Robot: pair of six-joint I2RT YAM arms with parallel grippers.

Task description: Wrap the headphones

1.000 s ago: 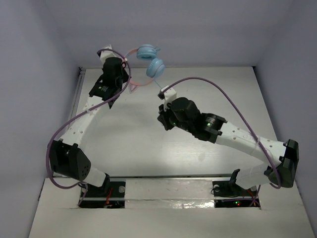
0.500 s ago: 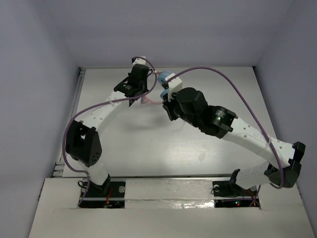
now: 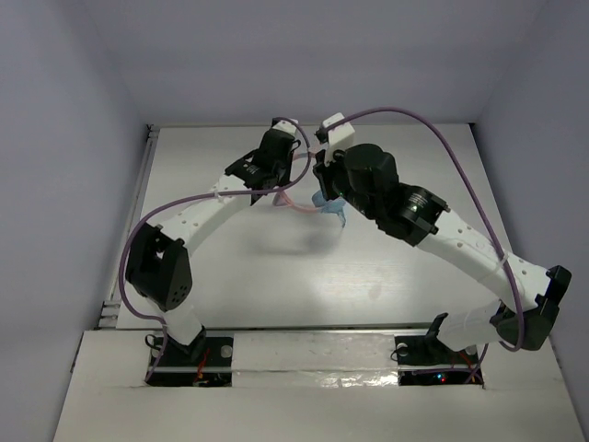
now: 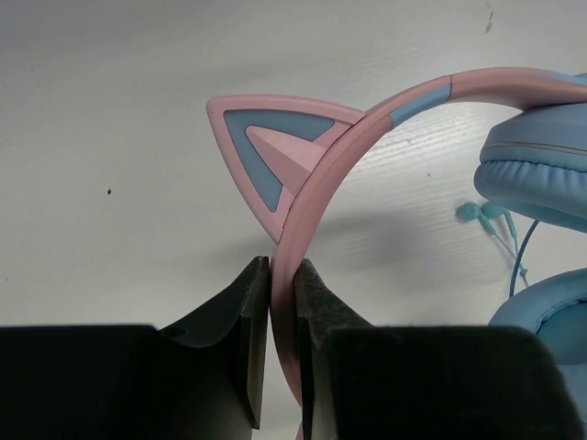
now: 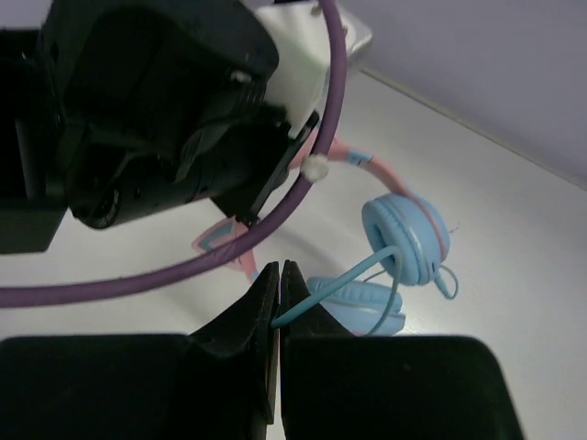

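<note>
The headphones [image 4: 541, 174] have light blue ear cups and a pink headband [image 4: 321, 174] with cat ears. My left gripper [image 4: 282, 275] is shut on the headband just below one cat ear. My right gripper [image 5: 279, 284] is shut on the thin light blue cable [image 5: 353, 277], which runs to an ear cup [image 5: 408, 234]. In the top view the two grippers meet at the table's far middle; the left gripper [image 3: 281, 184] is left of the right gripper [image 3: 324, 189], and the headphones [image 3: 329, 206] show only partly under the right wrist.
Purple arm cables [image 3: 433, 138] loop above both arms; one crosses the right wrist view [image 5: 303, 183]. The white table [image 3: 276, 267] has grey walls at the back and sides. A rail [image 3: 138, 184] runs along the left edge.
Both arms swung toward the table's far middle. The headphones came down from high at the back wall to between the grippers, well above the table.
</note>
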